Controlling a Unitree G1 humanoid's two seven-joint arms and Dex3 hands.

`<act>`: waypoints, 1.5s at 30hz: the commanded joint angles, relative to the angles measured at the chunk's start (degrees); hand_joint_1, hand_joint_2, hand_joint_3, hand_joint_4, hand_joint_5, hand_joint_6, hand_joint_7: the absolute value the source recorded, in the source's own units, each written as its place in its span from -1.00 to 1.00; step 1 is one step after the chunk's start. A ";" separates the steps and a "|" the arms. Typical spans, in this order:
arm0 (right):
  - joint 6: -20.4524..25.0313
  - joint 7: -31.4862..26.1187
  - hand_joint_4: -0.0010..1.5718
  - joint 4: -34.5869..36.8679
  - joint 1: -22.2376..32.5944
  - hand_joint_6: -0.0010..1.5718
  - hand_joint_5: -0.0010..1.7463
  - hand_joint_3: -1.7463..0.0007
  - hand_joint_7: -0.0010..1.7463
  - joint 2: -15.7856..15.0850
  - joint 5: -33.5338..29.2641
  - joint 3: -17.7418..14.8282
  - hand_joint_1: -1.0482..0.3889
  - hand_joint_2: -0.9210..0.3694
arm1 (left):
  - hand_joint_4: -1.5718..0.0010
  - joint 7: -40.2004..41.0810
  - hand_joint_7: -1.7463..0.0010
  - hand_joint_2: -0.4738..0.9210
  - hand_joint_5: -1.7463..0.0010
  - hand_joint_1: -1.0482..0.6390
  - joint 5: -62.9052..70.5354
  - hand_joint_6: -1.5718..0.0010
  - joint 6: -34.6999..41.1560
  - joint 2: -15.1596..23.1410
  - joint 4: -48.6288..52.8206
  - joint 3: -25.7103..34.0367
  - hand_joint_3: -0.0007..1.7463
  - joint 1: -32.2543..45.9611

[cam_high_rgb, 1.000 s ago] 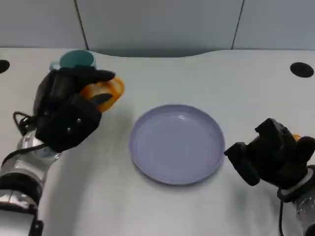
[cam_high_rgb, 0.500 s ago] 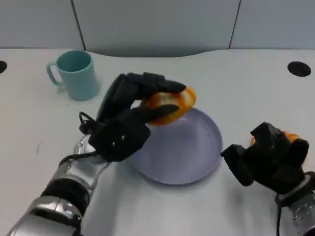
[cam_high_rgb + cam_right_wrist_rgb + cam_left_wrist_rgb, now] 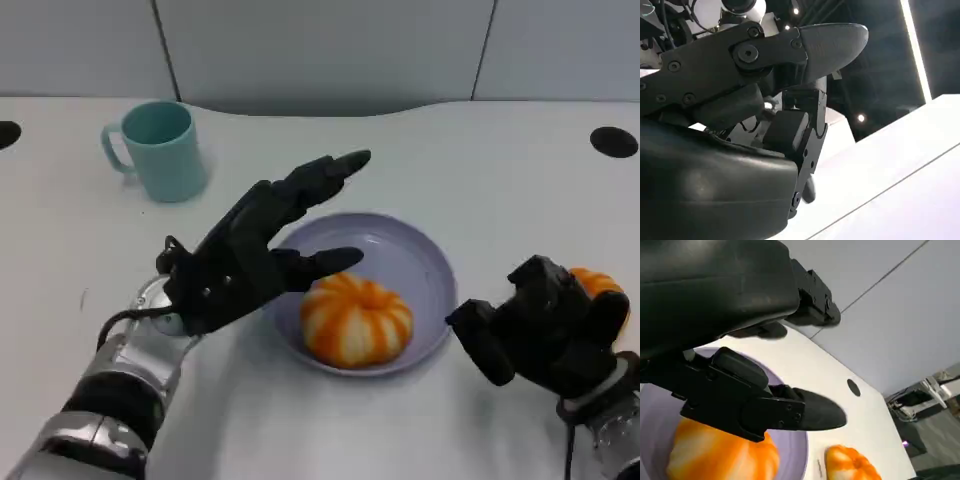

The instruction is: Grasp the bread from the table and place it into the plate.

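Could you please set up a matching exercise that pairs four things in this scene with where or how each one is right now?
Things:
1. bread
2. mug
3. left hand
4. second bread

States:
A. on the table beside the right hand
B. fingers spread, holding nothing, above the plate's near-left edge
C. lying in the plate
D. standing upright at the far left of the table

Pairs: 1-C, 2-D, 3-B, 4-A
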 commanded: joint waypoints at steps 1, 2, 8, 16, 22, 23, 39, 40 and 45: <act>-0.51 -2.07 0.27 -1.04 -0.31 0.52 0.83 0.75 -0.42 -1.04 -0.40 -0.01 -0.36 -1.00 | 1.00 -11.05 1.00 1.00 1.00 -1.00 -11.08 1.00 3.44 -0.21 -5.63 4.53 -0.20 3.53; -1.45 -2.08 0.28 -1.04 -0.19 0.54 0.84 0.75 -0.42 -0.59 0.06 -0.52 -0.37 -1.00 | 1.00 -13.36 1.00 1.00 1.00 -1.00 -14.03 1.00 4.89 -0.29 -8.23 5.65 -0.21 4.78; -4.55 0.08 0.24 0.21 -0.82 0.29 0.94 0.62 0.06 0.30 0.83 -1.38 -0.31 -1.00 | 1.00 -25.52 1.00 1.00 1.00 -1.00 -33.89 1.00 23.92 -1.03 -27.85 11.21 -0.33 14.13; -7.00 -0.59 0.25 0.99 -0.93 0.25 0.92 0.62 0.15 0.55 0.65 -2.39 -0.33 -1.00 | 1.00 -33.95 1.00 1.00 1.00 -1.00 -52.17 1.00 52.58 2.25 -36.71 18.89 -0.32 20.26; -2.14 -2.69 0.29 -0.72 -0.42 0.32 0.91 0.72 0.15 -1.63 -0.84 -0.91 -0.38 -1.00 | 0.99 -42.23 1.00 1.00 1.00 -1.00 -62.87 1.00 68.96 5.24 -38.86 24.75 -0.28 29.71; -1.32 -0.81 0.26 -0.51 -0.53 0.30 0.94 0.70 0.12 -1.61 0.14 -1.32 -0.34 -1.00 | 0.96 -43.35 1.00 1.00 0.98 -1.00 -62.72 0.99 69.36 5.11 -39.16 24.90 -0.24 31.75; 5.02 6.30 0.35 8.87 -3.72 0.45 0.60 0.77 -0.32 -4.32 0.79 -3.93 -0.26 -1.00 | 0.81 -52.80 0.98 1.00 0.89 -1.00 -57.77 0.94 64.41 4.06 -30.42 27.08 -0.39 37.55; 6.13 6.26 0.36 8.96 -3.79 0.47 0.58 0.78 -0.35 -4.45 0.73 -3.88 -0.27 -1.00 | 0.80 -52.82 0.98 1.00 0.88 -1.00 -57.78 0.94 64.37 3.94 -30.47 27.16 -0.38 37.58; 7.84 6.09 0.38 8.75 -3.81 0.51 0.59 0.81 -0.39 -4.59 0.55 -4.02 -0.26 -1.00 | 0.78 -52.90 0.98 1.00 0.87 -1.00 -57.70 0.92 64.44 3.74 -30.43 27.40 -0.36 37.57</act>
